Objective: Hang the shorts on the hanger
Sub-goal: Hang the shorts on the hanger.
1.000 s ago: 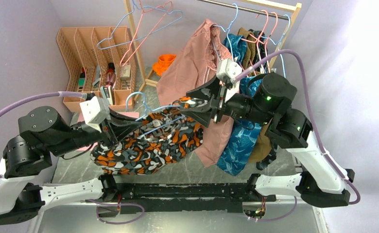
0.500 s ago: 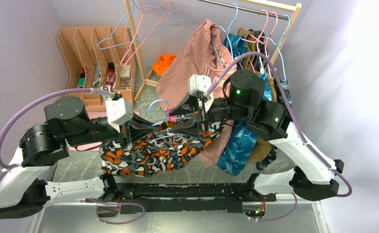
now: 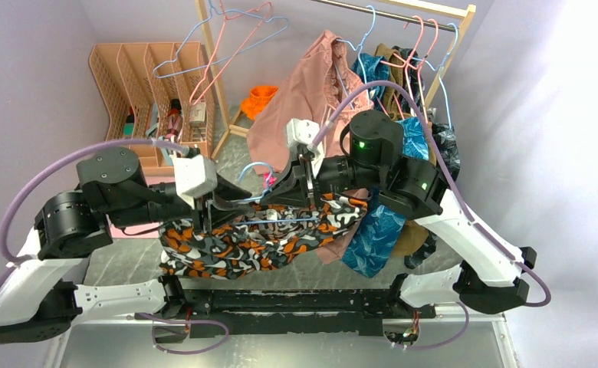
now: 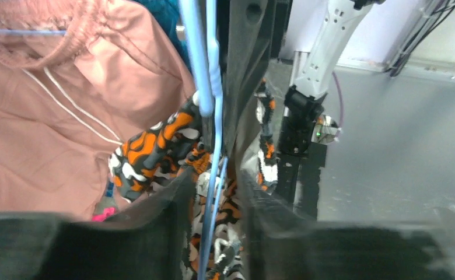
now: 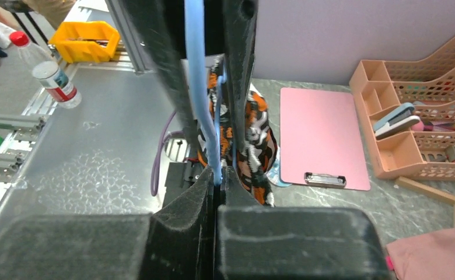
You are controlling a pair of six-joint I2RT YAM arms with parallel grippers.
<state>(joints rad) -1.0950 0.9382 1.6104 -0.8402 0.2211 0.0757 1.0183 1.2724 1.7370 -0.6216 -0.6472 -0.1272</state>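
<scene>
Since earlier frame: clamped right gripper (image 5: 218, 181) together onto hanger (image 5: 197, 70) wire; eased left gripper (image 4: 213, 192) slightly apart around same wire. Orange-black-grey blotched shorts (image 3: 234, 245), bunched, hanging at hanger, just below-left of pink garment (image 3: 296, 100).

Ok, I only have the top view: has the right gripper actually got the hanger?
Observer: Yes. In the right wrist view the right gripper is shut on the hanger, with its blue wire pinched between the fingers.
Operator: And the left one?
Observer: In the left wrist view the left gripper has its jaws apart. The wire runs through the gap and seems to touch neither finger.
Operator: Where are the shorts relative to the wire?
Observer: The shorts bunch against the wire just past the left fingers. I can't tell whether they hang over the bar.
</scene>
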